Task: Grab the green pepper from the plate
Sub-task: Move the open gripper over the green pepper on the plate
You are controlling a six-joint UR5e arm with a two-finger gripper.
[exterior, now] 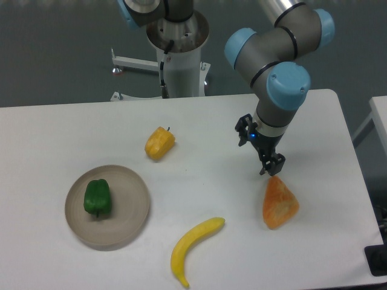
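We note the pepper point(97, 197) lying on the plate point(134, 212), left of the dish's centre, near the front-left corner of the worktop point(205, 193). Nothing touches it, and the low rim leaves it open from above, so a top-down grasp looks feasible to us.

The gripper point(266, 165) hangs over the right half of the worktop, well apart from the plate, pointing down just above the tip of an orange wedge-shaped item point(279, 202). Its fingers are spread, though they are small and dark from this angle. It appears to carry nothing.

A yellow pepper point(159, 143) sits between plate and back edge, and a banana point(192, 247) lies by the front edge. Both stand clear of the plate, though we judge that the yellow pepper lies near a direct path leftward. The approach has not begun.
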